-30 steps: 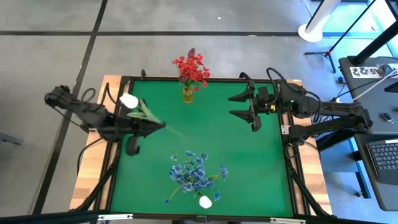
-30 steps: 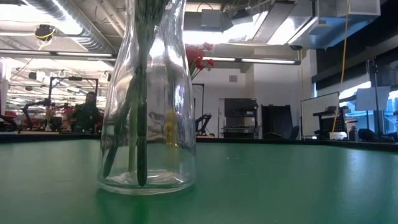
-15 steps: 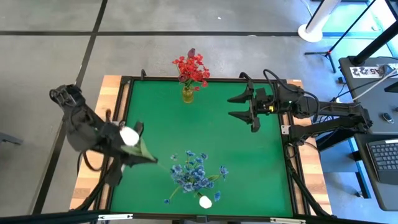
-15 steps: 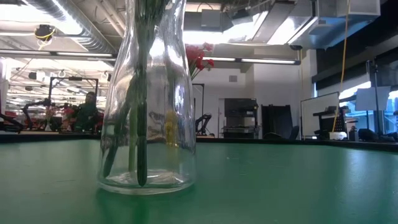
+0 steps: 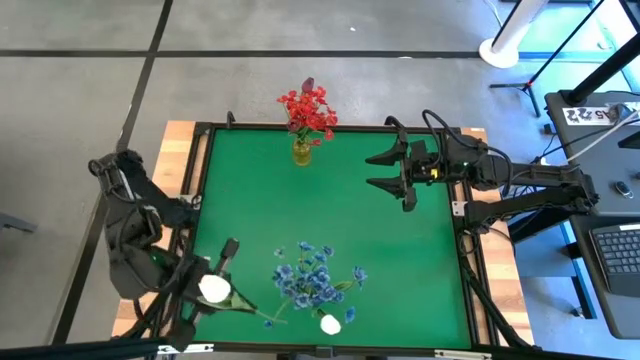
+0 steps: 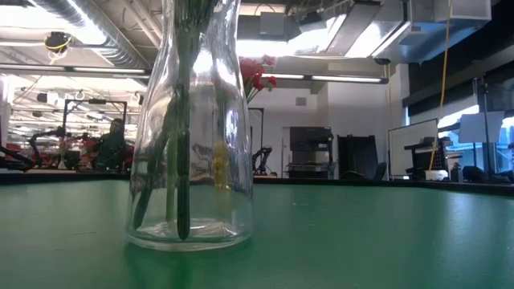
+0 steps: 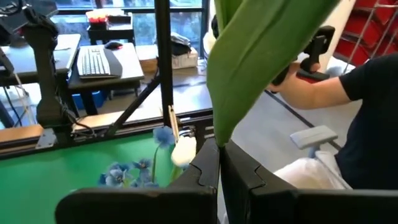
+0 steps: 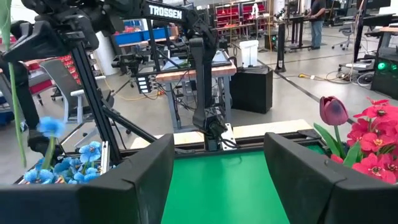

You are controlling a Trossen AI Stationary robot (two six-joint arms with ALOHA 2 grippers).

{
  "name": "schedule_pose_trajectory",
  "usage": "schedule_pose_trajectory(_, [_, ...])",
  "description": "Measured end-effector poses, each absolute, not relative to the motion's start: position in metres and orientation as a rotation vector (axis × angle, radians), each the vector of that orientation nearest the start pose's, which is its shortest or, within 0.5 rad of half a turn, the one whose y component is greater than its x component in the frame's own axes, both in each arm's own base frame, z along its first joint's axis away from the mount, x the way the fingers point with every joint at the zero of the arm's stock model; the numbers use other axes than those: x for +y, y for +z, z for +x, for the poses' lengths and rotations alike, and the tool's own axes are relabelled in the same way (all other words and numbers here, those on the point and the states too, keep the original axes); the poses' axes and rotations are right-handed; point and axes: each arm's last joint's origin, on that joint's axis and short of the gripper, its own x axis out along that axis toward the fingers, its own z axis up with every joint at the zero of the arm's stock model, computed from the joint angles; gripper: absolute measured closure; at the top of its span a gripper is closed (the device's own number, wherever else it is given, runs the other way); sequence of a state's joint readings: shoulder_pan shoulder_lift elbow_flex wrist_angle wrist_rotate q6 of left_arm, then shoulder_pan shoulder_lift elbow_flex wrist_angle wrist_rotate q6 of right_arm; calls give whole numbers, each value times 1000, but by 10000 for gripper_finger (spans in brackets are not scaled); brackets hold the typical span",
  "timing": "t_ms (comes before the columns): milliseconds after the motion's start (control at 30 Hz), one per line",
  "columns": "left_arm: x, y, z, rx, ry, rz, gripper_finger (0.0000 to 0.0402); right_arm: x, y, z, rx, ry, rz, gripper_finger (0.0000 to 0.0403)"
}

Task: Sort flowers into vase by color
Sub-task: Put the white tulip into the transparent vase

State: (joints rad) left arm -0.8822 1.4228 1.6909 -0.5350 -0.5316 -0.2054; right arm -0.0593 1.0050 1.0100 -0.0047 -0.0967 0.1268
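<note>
My left gripper [image 5: 232, 300] is above the table's near left corner, shut on a white tulip [image 5: 212, 289] with a broad green leaf [image 7: 261, 56]. The tulip's stem end [image 5: 266, 320] points at a clear glass vase [image 6: 191, 120]. That vase holds blue sprays [image 5: 315, 280] and a second white tulip [image 5: 330, 323], their stems down in it. Red sprays and a dark red tulip [image 5: 306, 108] stand in a small yellow vase [image 5: 301, 152] at the far edge. My right gripper [image 5: 395, 172] is open and empty, above the table's far right. My left gripper pinches the tulip's stem and leaf base [image 7: 219, 144] between its two shut fingers [image 7: 202, 174]. The stem lies across the fingers. The bloom is on the wrist side and the bare stem runs on past the fingertips. The tulip is lifted clear of the table.
A black frame [image 5: 330, 128] runs round the green table top. A person [image 7: 357, 106] holding a dark handle stands beyond the table's near side. The middle of the table [image 5: 330, 210] between the two vases is bare.
My left gripper has swung from the table's left side toward its near edge, still shut on the white tulip, and has turned about. The tulip has gone with it, lifted clear, its stem end now close to the vase of blue flowers.
</note>
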Motion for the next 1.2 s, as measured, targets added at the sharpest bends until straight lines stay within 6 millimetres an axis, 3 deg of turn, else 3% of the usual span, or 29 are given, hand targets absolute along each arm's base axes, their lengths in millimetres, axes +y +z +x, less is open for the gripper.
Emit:
schedule_pose_trajectory(167, [-228,455,199,244,-285,-6,401,-10,387,220,10,37,129,155])
schedule_pose_trajectory(500, [-249,415,241,336,-196,78,401,-10,386,220,15,36,132,155])
schedule_pose_trajectory(800, [-244,385,271,442,-106,132,401,-10,384,220,34,36,137,155])
schedule_pose_trajectory(1200, [-239,353,292,592,-35,128,401,-10,382,220,62,34,139,155])
